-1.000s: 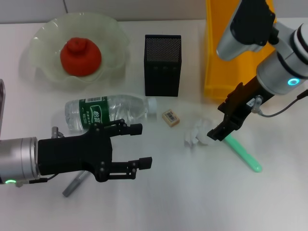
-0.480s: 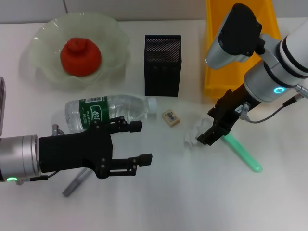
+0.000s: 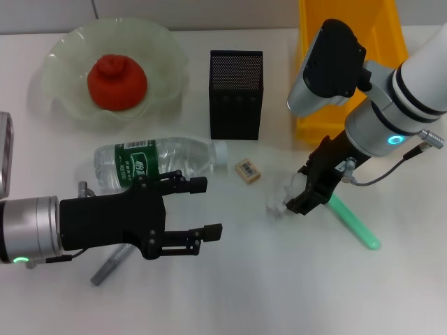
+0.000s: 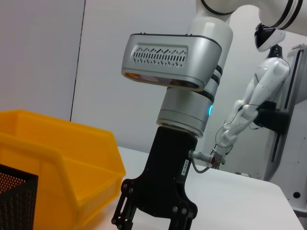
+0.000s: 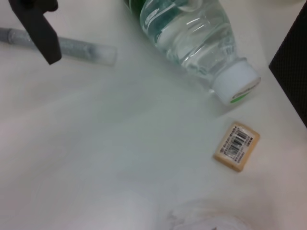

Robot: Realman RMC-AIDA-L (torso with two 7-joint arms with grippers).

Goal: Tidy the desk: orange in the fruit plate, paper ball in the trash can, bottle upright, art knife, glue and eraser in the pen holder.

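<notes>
Under the right hand (fingers apart) lies the paper ball.

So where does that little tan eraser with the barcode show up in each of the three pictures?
Head view: the eraser lies mid-desk, between the lying bottle's cap and the paper ball.
Left wrist view: not in it.
Right wrist view: the eraser lies barcode up, just past the bottle cap.
Shared landmark: the white cap of the bottle, close beside the eraser in both the head and right wrist views.
</notes>
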